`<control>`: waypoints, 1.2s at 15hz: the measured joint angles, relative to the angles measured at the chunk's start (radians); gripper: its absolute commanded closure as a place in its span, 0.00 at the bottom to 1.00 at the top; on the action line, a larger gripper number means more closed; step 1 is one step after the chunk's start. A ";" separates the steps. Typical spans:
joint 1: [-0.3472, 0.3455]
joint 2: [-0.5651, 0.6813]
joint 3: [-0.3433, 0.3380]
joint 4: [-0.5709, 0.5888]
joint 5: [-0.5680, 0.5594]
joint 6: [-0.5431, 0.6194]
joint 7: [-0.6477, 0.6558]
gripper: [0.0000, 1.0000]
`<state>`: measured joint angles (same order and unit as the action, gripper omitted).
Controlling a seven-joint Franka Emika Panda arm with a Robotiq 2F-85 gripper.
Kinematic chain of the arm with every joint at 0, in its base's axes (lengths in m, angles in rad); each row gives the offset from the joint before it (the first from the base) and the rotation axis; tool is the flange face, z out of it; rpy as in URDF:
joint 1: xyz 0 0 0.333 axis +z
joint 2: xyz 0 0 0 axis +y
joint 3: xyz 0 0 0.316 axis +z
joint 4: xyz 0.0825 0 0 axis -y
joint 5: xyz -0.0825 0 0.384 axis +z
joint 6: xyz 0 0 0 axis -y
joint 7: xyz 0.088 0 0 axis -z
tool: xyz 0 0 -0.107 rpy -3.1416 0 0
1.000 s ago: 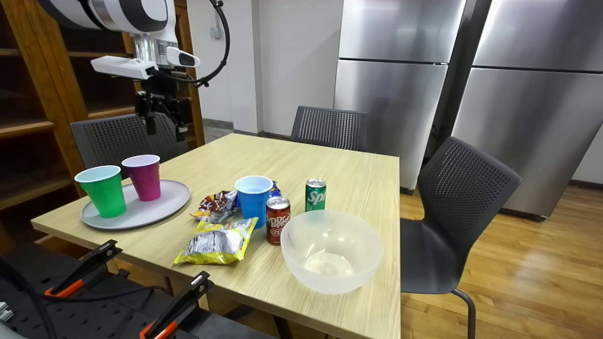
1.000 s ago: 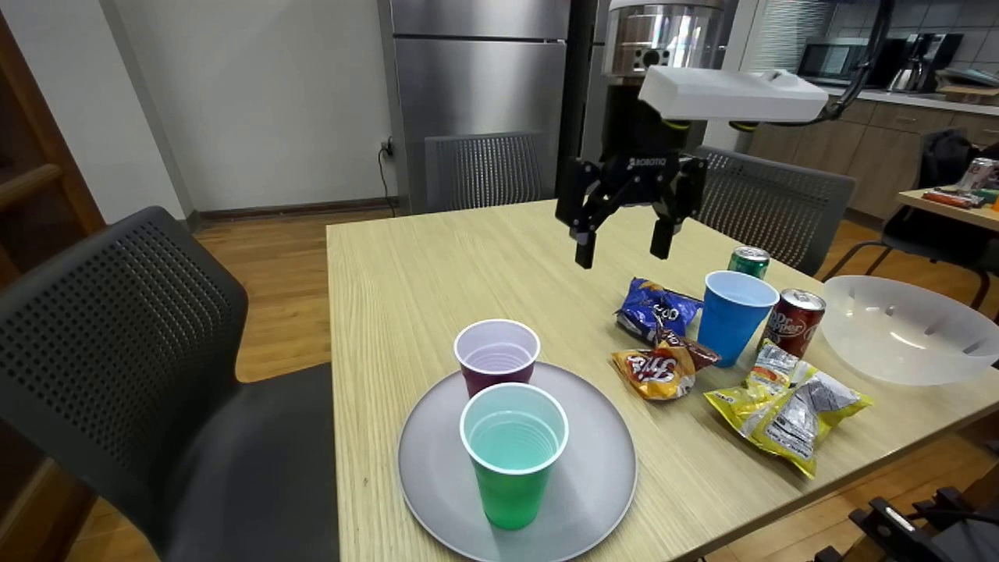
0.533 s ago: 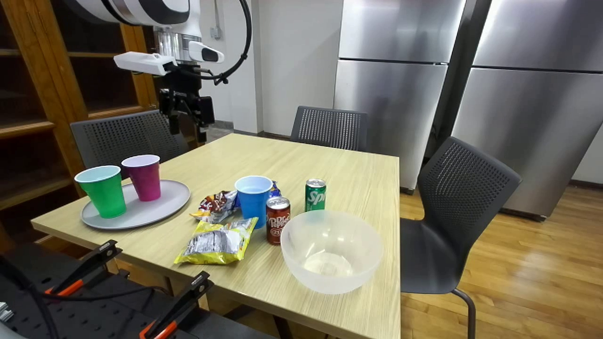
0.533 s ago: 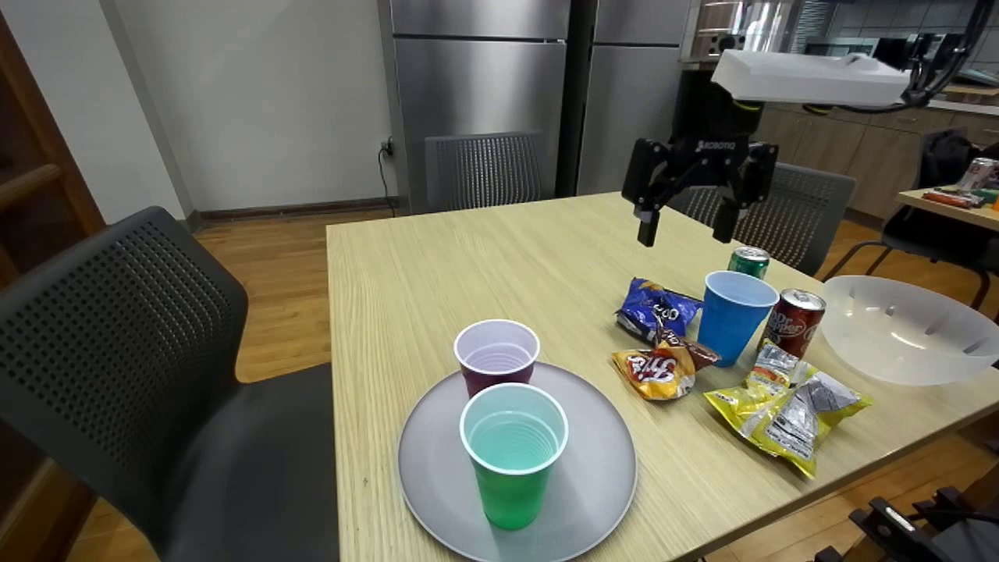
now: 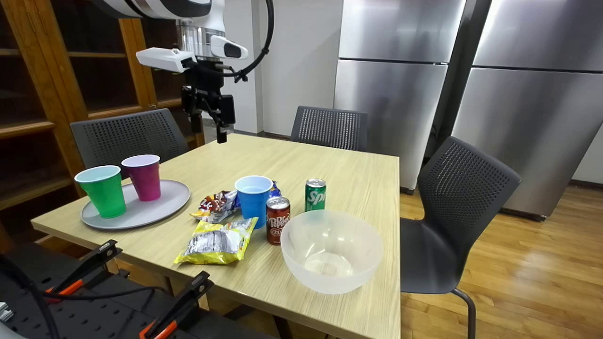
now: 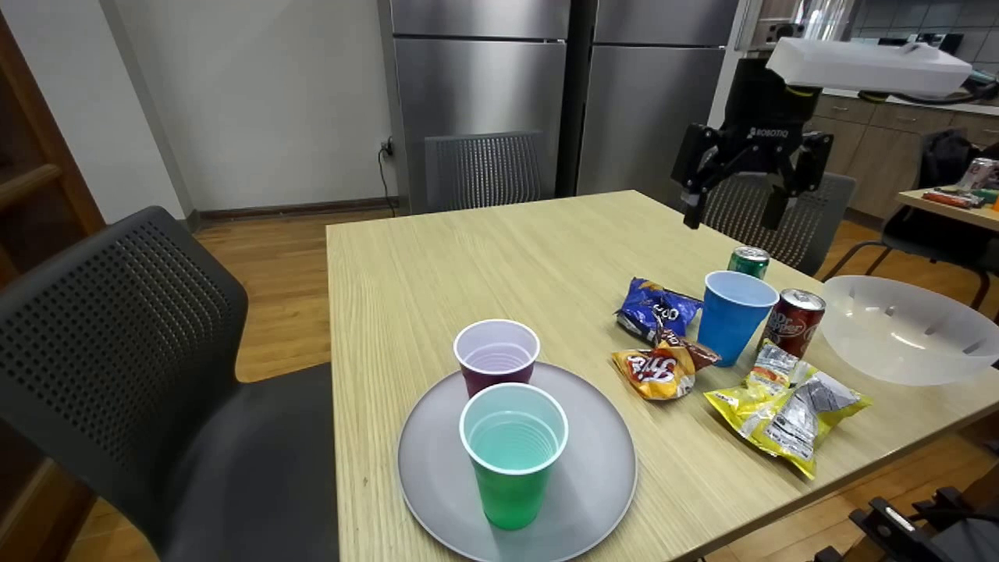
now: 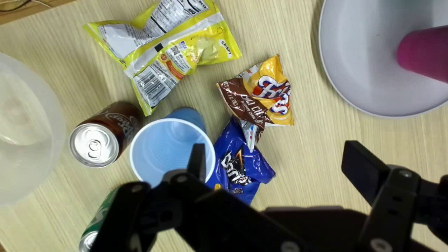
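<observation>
I am hanging my black claw (image 6: 732, 217) above the wooden table (image 6: 468, 257), and its two fingers are standing wide apart. In the wrist view, the blue Doritos bag (image 7: 241, 171) is showing between my fingertips, lying on the table below. The Fritos bag (image 7: 269, 96) is lying against it, its tip lapping over the edge. The blue cup (image 6: 727, 328) is standing upright just beside the Doritos bag, and the Dr Pepper can (image 7: 105, 134) is standing just beside the cup. The yellow snack bag (image 7: 168, 49) is lying near both. In both exterior views, the Sprite can (image 5: 315, 197) is standing near the frosted bowl (image 5: 325, 273), which is sitting just beside the Dr Pepper can. Well apart from the bowl, the grey plate (image 6: 593, 468) is bearing the green cup (image 6: 511, 488) and the magenta cup (image 5: 145, 181), both upright.
</observation>
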<state>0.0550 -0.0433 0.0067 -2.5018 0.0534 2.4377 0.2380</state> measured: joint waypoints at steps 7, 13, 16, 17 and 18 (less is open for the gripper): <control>-0.030 0.014 -0.025 0.000 0.000 0.004 -0.001 0.00; -0.059 0.054 -0.054 0.000 0.000 0.007 0.009 0.00; -0.072 0.076 -0.070 0.000 0.000 0.007 0.017 0.00; -0.076 0.084 -0.075 0.000 0.000 0.007 0.022 0.00; -0.080 0.092 -0.080 0.000 0.000 0.007 0.027 0.00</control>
<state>-0.0248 0.0482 -0.0736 -2.5014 0.0534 2.4449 0.2651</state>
